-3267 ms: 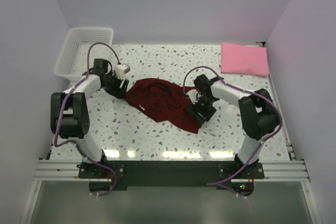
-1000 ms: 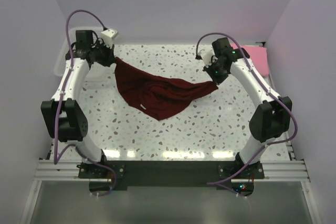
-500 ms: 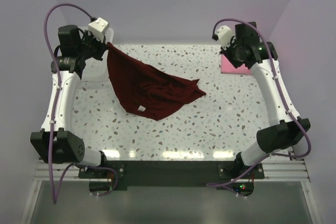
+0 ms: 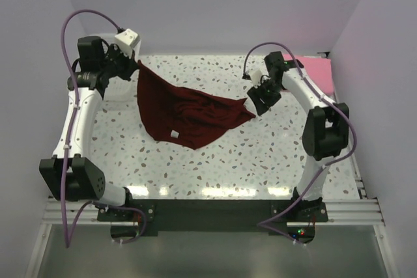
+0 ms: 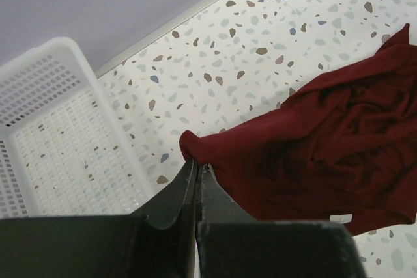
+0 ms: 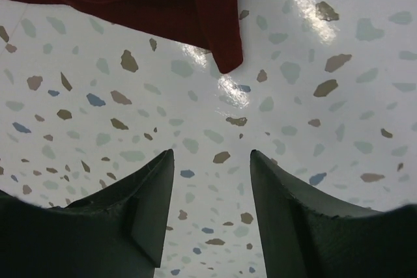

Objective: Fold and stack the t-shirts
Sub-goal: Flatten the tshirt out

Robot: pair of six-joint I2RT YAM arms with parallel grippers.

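1. Terrazzo-speckled white desk (image 4: 260, 161) carries a dark maroon soft cloth t-shirt (image 4: 186, 112), rumpled in a loose heap left of centre, with one corner raised and the rest dragging on the surface.
2. The right end effector (image 6: 212, 154) hovers low over the desk with its jaws standing apart and nothing between them. A pointed tip of the maroon cloth lies just ahead of the fingers, not touching them.
3. The left end effector (image 5: 197, 167) is higher and farther back, pinched tight on a corner of the shirt (the fold of cloth bunches right at the fingertips), so the shirt hangs in a slope down to the desk.
4. At the far right corner lies a light pink t-shirt folded into a neat rectangle (image 4: 319, 73); at the far left stands a white plastic mesh basket (image 5: 58, 128).
5. Judged from this, the step in hand is spreading the maroon shirt flat, before any fold. The next move calls for the right end effector to close on that loose tip and draw it away from the left one until the cloth lies taut.
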